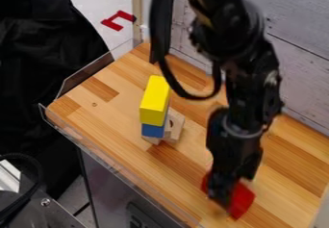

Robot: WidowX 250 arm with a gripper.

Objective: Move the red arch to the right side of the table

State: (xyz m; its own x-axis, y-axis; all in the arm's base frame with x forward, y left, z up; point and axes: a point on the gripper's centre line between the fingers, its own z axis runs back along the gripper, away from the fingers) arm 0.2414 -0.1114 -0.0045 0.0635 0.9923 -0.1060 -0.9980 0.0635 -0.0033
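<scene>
Wooden tabletop [106,119], seen at a slant, its lower right corner cut off. The black robot arm [241,73] descends from the top edge, base out of view, and conceals part of the board. Its gripper [223,198] hangs over the lower right area; whether the pincer is spread or closed cannot be told. Left of it, a yellow block [155,97] tops a blue block [152,131] beside pale wood [174,126], partly hidden. The red arch [242,200] lies at the gripper's tip, its middle covered, apparently tilted.
</scene>
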